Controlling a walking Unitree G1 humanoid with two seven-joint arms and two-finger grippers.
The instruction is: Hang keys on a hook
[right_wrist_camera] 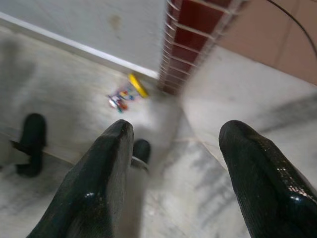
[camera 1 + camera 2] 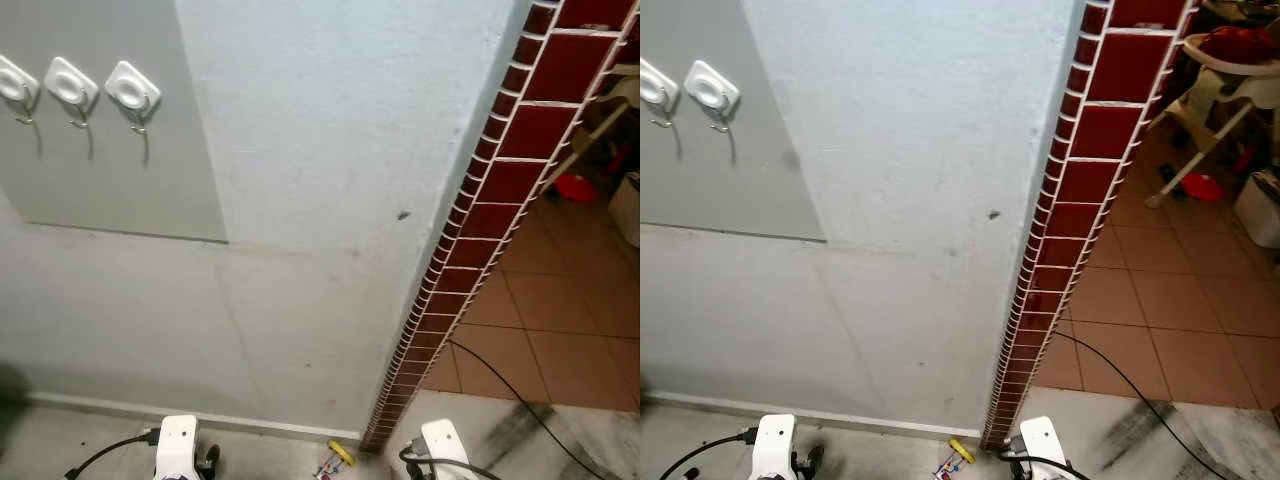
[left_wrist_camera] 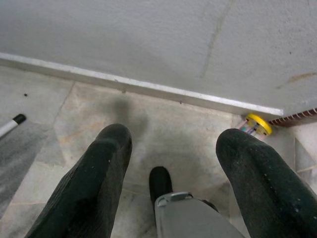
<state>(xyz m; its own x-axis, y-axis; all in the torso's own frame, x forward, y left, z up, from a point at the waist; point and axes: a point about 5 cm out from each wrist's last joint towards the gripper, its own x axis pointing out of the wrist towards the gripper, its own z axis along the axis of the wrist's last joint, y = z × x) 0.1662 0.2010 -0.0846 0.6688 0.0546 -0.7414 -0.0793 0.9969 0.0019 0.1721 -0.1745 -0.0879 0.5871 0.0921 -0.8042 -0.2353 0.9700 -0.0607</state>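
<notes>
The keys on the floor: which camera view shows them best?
The right wrist view: the keys lie whole on the floor beside the red tiled corner, with yellow tag and coloured pieces, though blurred. The left wrist view shows mainly the tag; both eye views catch them small, at the bottom edge.

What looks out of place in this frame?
The keys, on a yellow tag, lie on the floor by the foot of the tiled wall corner, far below the hooks. Both grippers are open and hold nothing.
</notes>
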